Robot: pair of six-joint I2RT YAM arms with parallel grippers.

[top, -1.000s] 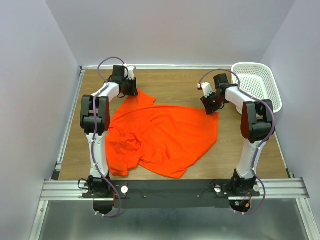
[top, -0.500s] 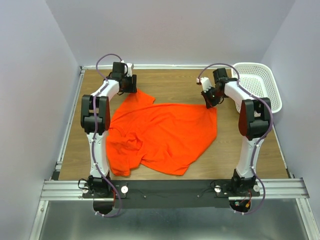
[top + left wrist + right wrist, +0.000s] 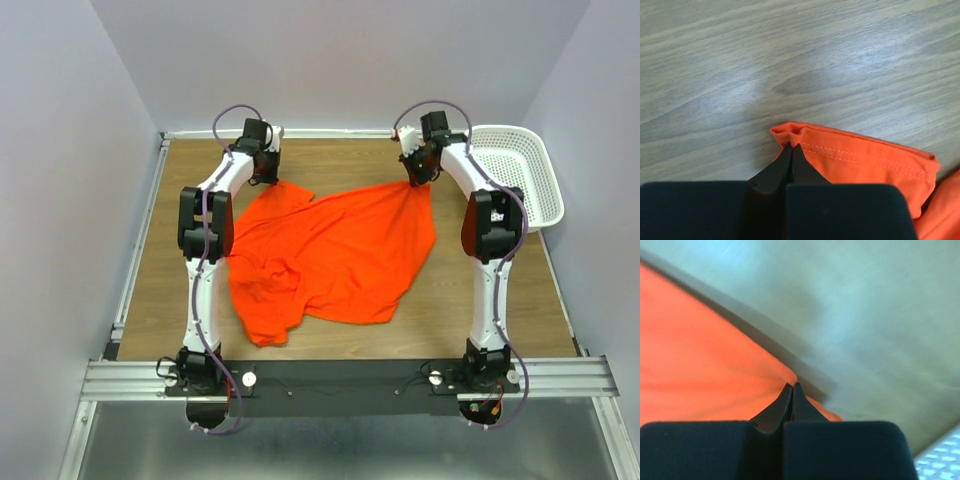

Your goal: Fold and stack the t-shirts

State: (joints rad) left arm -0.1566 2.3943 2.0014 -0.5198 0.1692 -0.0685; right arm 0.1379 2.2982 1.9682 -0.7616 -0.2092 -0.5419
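Observation:
The bright orange-red t-shirt [image 3: 335, 255] lies crumpled and partly spread on the wooden table, stretched toward the far edge. My left gripper [image 3: 268, 178] is shut on its far left corner; the left wrist view shows the jaws [image 3: 791, 146] pinching a stitched hem of the t-shirt [image 3: 865, 157] on the wood. My right gripper [image 3: 418, 180] is shut on the far right corner and holds it lifted; the right wrist view shows the jaws [image 3: 792, 386] closed on the taut t-shirt fabric [image 3: 700, 360].
A white perforated basket [image 3: 515, 170] stands at the far right, close to my right arm. Pale walls close in the table at the back and both sides. Bare wood [image 3: 170, 290] shows left of the shirt.
The right gripper has moved toward the far edge, pulling the shirt's corner with it. The shirt has slid back and stretched, and its right corner has risen.

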